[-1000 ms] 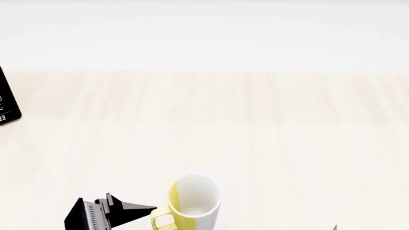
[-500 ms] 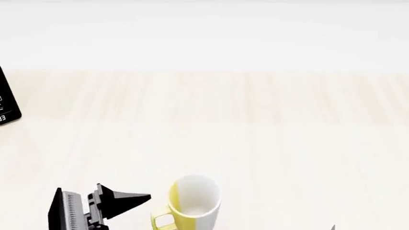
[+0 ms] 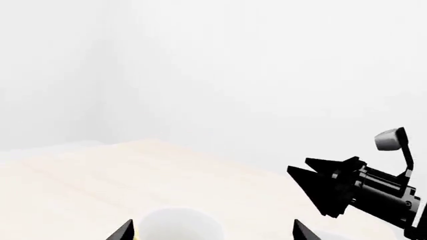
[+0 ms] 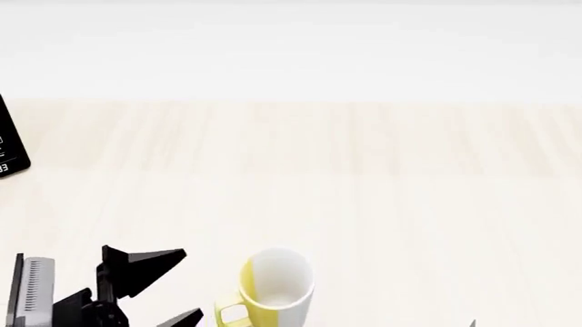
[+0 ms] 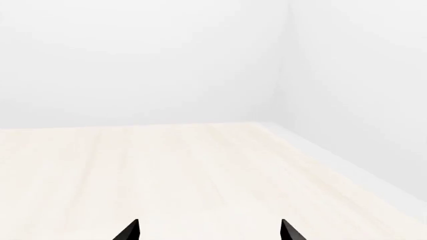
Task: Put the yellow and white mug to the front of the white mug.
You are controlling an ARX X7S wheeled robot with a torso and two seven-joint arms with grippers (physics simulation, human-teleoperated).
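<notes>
The yellow and white mug (image 4: pixel 274 289) stands upright at the near edge of the head view, its yellow handle toward me. My left gripper (image 4: pixel 168 289) is open just left of the mug and apart from it, with both fingers pointing at it. In the left wrist view the mug's white rim (image 3: pixel 177 226) sits between the spread fingertips (image 3: pixel 123 232) at the frame's edge. My right gripper (image 5: pixel 208 231) is open and empty over bare table. It also shows in the left wrist view (image 3: pixel 313 175), beyond the mug. The white mug's rim just shows at the bottom edge of the left wrist view.
A dark flat device (image 4: pixel 11 146) lies at the left edge of the pale wooden table (image 4: pixel 364 170). The table's far edge meets a white wall. A room corner shows in the right wrist view.
My left gripper has drawn back to the left, away from the mug's handle, and has turned so both fingers now show spread apart. The mug has not moved.
</notes>
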